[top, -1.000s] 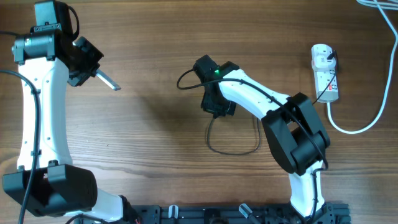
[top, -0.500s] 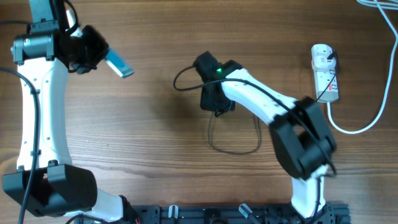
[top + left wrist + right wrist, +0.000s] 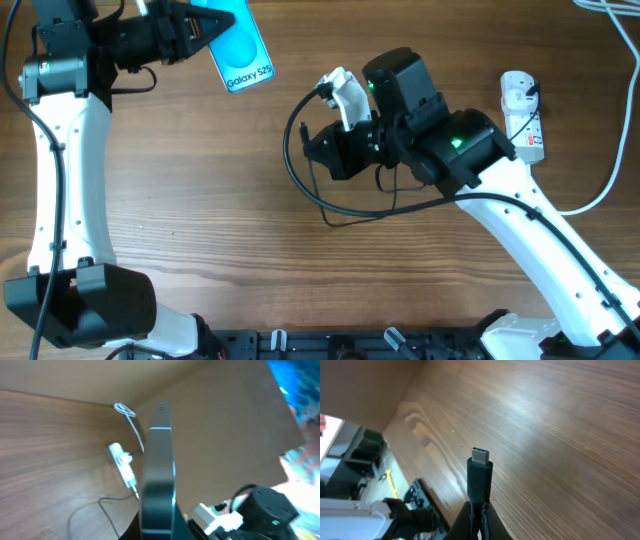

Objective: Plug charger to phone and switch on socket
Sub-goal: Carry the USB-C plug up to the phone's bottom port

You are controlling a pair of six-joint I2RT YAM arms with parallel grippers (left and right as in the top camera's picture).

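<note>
Since a second ago the left gripper (image 3: 203, 30) has swung far and right. The phone (image 3: 238, 50) it clamps no longer shows edge-on from overhead but lies screen-up to that camera. The right arm, which reached low across the middle of the table (image 3: 200, 230), has lifted. It has dragged the charger (image 3: 480, 477) with it, so the cable's loop on the wood has stretched left and shifted. The socket (image 3: 522, 115) and its white cord (image 3: 590, 200) are unchanged at the far right.

The phone's long axis runs from far to near, leaning slightly right, and the end with the small text is the nearer one. In the left wrist view it stands as a thin upright slab.

The right gripper (image 3: 479, 512) is pinched narrow on the charger just behind the plug. The plug's long axis runs straight out from the fingers over the table. Which way it points across the table cannot be told from overhead.

The phone is a flat rectangle with rounded corners and a glossy cyan-and-white screen. The plug is a matt black sleeve ending in a small oval metal tip. The cable is thin, black and limp. The socket is a smooth white plastic strip with a red-marked label. The table is brown wood with long grain.
</note>
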